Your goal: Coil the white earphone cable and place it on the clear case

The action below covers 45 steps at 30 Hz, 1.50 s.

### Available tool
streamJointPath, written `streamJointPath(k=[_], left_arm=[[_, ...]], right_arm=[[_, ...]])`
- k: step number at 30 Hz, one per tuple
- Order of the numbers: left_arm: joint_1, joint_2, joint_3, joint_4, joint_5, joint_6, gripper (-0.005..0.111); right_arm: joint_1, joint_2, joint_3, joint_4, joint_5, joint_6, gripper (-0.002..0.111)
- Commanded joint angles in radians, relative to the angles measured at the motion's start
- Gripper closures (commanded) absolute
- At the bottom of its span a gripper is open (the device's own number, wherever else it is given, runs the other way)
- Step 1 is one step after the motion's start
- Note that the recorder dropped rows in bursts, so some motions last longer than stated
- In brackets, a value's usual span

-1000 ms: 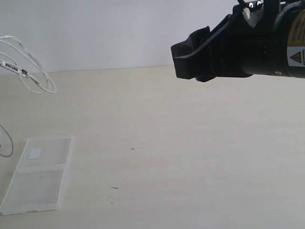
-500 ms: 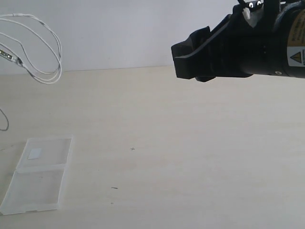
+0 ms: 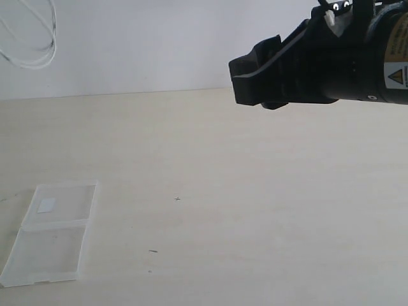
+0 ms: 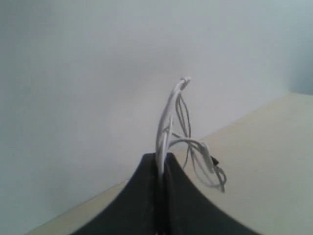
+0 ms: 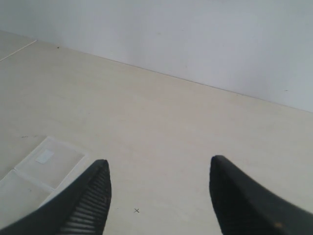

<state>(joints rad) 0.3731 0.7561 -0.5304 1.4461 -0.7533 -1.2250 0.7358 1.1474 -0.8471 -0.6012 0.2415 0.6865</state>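
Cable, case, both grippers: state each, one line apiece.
Cable: looped in a bunch, held in the air.
Case: open, lying flat, nothing on it.
Left gripper: shut on the cable.
Right gripper: open, empty.

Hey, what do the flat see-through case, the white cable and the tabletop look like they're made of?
The clear case: probably rigid plastic, transparent and glossy; the table shows through it. The white earphone cable: likely a smooth, rubbery plastic sheath; it bends into loose loops. The table: a pale, matte, wood-look surface, perhaps laminate, with faint grain streaks.
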Motion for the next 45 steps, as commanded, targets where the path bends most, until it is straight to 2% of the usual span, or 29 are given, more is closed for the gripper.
streamJointPath(k=[1, 7, 10, 13, 16, 21, 26, 37, 45], left_arm=[[0.002, 0.001, -0.007, 0.094, 0.021, -0.071, 0.107], [0.002, 0.001, -0.007, 0.213, 0.095, -0.151, 0.107], [0.002, 0.001, -0.009, 0.243, 0.123, -0.275, 0.107], [0.002, 0.001, -0.011, 0.298, 0.105, -0.342, 0.107], [0.002, 0.002, -0.011, 0.298, 0.099, -0.42, 0.107], [0.002, 0.002, -0.011, 0.298, 0.006, -0.551, 0.107], [0.002, 0.002, -0.011, 0.298, -0.015, -0.613, 0.107], [0.002, 0.002, -0.125, 0.279, -0.027, -0.569, 0.107], [0.002, 0.002, -0.135, 0.248, 0.024, -0.273, 0.107]], right_arm=[[-0.002, -0.005, 0.003, 0.002, -0.005, -0.006, 0.05], [-0.002, -0.005, 0.003, -0.001, -0.005, -0.006, 0.05], [-0.002, -0.005, 0.003, -0.002, -0.005, -0.006, 0.05], [-0.002, -0.005, 0.003, -0.002, -0.005, -0.006, 0.05], [-0.002, -0.005, 0.003, -0.002, -0.005, -0.006, 0.05], [-0.002, -0.005, 0.003, -0.002, -0.005, -0.006, 0.05], [-0.002, -0.005, 0.003, 0.001, -0.005, -0.006, 0.05], [-0.002, -0.005, 0.003, -0.001, -0.005, -0.006, 0.05], [-0.002, -0.005, 0.003, -0.001, -0.005, -0.006, 0.05]])
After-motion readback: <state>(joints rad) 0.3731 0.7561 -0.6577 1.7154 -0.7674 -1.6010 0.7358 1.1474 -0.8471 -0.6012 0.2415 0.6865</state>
